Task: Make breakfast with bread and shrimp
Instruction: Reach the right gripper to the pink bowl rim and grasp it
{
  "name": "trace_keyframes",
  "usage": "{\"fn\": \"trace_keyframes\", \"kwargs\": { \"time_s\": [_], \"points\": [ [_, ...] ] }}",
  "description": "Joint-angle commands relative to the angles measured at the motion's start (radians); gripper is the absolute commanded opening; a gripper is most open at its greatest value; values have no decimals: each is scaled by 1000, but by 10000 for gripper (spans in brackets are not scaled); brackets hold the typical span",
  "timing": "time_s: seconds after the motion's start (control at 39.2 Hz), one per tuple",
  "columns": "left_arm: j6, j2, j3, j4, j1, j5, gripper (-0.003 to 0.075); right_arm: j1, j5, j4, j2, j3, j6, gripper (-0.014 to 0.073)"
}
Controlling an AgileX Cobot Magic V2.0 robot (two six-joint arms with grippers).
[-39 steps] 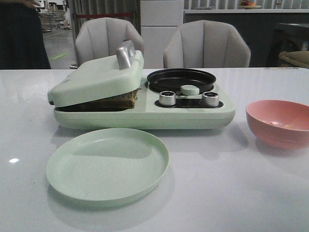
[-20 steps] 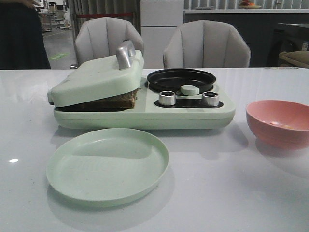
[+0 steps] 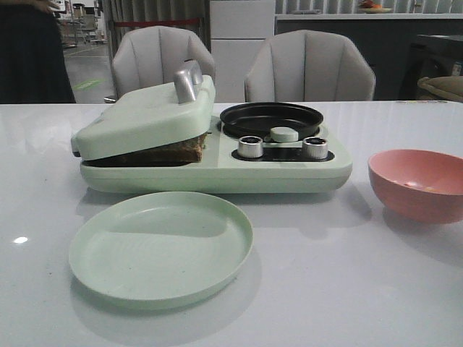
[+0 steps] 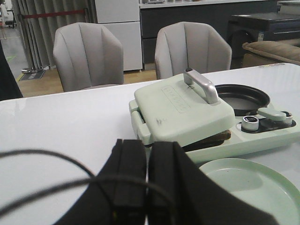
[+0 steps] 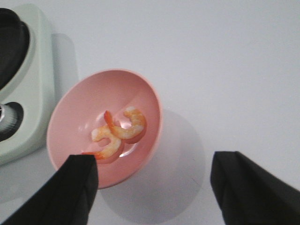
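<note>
The bread is clamped inside the pale green breakfast maker; only its brown edge shows under the lid. Shrimp, orange and whitish, lie in the pink bowl at the right. My right gripper hangs open above the table, over the bowl's edge, nothing between its fingers. My left gripper is nearly shut, back from the maker's left end. Neither gripper shows in the front view.
A pale green plate lies in front of the maker. The maker's right half holds a black pan, two metal knobs and a green switch. Two grey chairs stand behind the table.
</note>
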Motion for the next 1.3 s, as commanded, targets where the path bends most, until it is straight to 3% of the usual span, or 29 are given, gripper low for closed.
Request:
{"fn": "trace_keyframes", "kwargs": {
  "time_s": [0.0, 0.74, 0.84, 1.07, 1.28],
  "points": [
    [-10, 11, -24, -15, 2, -79, 114, -9, -37, -31, 77, -86, 12, 595],
    [-10, 11, -24, -15, 2, -79, 114, -4, 80, -36, 551, -416, -83, 591],
    [-10, 11, -24, -15, 2, -79, 114, -4, 96, -36, 593, -442, -83, 515],
    [-10, 11, -24, -15, 2, -79, 114, 3, 90, -36, 630, -459, -83, 204],
    [-10, 11, -24, -15, 2, -79, 114, 3, 90, -36, 626, -461, -83, 143]
  ]
}}
